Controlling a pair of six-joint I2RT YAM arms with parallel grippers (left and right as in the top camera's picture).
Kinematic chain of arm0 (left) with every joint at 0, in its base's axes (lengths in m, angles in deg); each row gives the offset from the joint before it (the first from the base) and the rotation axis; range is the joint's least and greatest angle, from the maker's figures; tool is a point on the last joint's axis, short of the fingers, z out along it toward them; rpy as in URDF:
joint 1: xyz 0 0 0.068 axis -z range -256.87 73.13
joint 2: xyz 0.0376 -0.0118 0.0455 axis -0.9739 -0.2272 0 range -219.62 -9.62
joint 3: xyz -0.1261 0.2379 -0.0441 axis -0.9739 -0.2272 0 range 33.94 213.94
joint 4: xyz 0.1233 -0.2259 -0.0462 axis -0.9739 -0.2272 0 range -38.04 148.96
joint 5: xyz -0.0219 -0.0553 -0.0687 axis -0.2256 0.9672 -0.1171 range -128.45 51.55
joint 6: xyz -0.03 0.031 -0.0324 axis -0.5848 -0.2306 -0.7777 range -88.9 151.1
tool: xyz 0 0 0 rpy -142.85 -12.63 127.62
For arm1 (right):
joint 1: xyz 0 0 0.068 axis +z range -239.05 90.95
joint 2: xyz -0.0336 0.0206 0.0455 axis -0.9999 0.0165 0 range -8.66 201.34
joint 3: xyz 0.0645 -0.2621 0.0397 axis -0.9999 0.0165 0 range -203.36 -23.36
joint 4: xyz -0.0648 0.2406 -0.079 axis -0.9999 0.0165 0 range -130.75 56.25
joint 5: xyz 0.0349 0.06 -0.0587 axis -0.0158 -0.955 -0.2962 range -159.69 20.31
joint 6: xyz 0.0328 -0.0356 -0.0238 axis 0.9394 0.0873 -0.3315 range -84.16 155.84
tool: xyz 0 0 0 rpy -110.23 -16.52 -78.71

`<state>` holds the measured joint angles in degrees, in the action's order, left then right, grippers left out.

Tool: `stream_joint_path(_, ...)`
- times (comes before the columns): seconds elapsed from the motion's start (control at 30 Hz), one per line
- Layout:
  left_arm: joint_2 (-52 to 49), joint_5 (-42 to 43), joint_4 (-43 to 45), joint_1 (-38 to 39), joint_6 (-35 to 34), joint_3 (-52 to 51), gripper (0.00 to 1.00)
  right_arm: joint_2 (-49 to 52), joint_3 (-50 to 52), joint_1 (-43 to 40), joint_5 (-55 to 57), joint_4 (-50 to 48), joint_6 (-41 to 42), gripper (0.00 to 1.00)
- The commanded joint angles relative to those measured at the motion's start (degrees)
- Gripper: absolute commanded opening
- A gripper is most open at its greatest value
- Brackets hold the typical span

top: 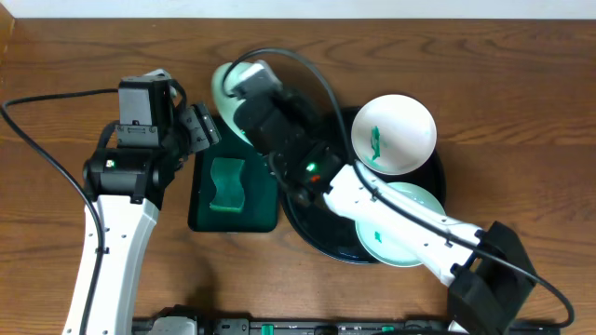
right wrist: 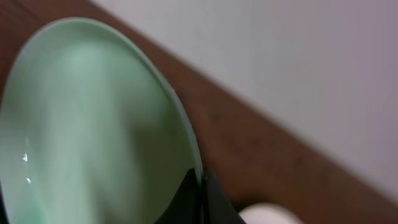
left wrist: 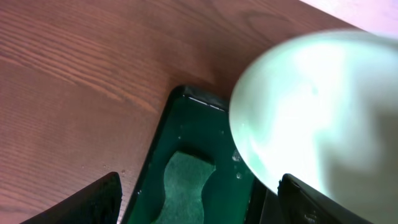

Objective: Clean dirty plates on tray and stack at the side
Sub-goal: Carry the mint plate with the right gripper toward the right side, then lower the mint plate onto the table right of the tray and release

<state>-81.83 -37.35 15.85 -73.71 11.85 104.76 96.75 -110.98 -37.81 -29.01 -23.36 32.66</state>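
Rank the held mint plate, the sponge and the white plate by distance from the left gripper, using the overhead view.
1. held mint plate, just right of the left gripper.
2. sponge, in the green tray, toward the robot.
3. white plate, far right, at the black tray.

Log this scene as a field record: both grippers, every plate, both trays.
left gripper: jaws open, empty, beside the green tray
right gripper: jaws shut on the rim of the held mint plate
held mint plate: tilted, off the black tray, by the green tray's far corner
white plate: green smear, at the black tray's far right edge
second mint plate: lying on the black tray
sponge: in the green tray
stack at side: none visible yet
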Motion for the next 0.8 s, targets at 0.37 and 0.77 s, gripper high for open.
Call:
stream_joint_path(0.37, -0.1, -0.5, -0.1, -0.2, 0.1, 1.0, 0.81, -5.6, -0.7, -18.7, -37.7, 10.7, 29.6, 0.01)
stream_joint_path(0.77, -0.1, -0.5, -0.1, -0.2, 0.1, 1.0, 0.81, -11.5, -0.7, -53.0, -38.4, 31.6, 29.9, 0.01)
